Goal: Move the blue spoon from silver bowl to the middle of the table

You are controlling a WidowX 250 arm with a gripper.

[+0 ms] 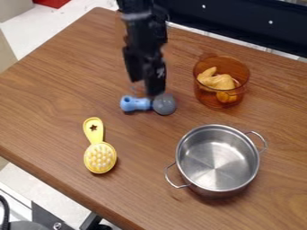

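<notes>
While the black gripper (pixel 146 90) is angled down from twelve o'clock, its tips are seen just above or at the blue spoon (pixel 135 104); whether it is wide, narrow or closed on the handle cannot be told. The spoon is laid roughly level near the middle of the table (pixel 54 90), its blue handle pointed to nine o'clock and its grey head (pixel 164 104) to three. From the spoon, an amber pot (pixel 208 99) with yellow toy food (pixel 217 82) inside is found at two o'clock, the silver pot (pixel 217 168), presumably the bowl meant, between four and five, and a yellow brush (pixel 99 157) between seven and eight. Since the spoon is already out of the silver pot, the placing step is judged to be in hand, all but finished. If any grip is being kept, it should be opened fully first; then a straight lift is called for, so that the rounded head is not nudged or rolled.
</notes>
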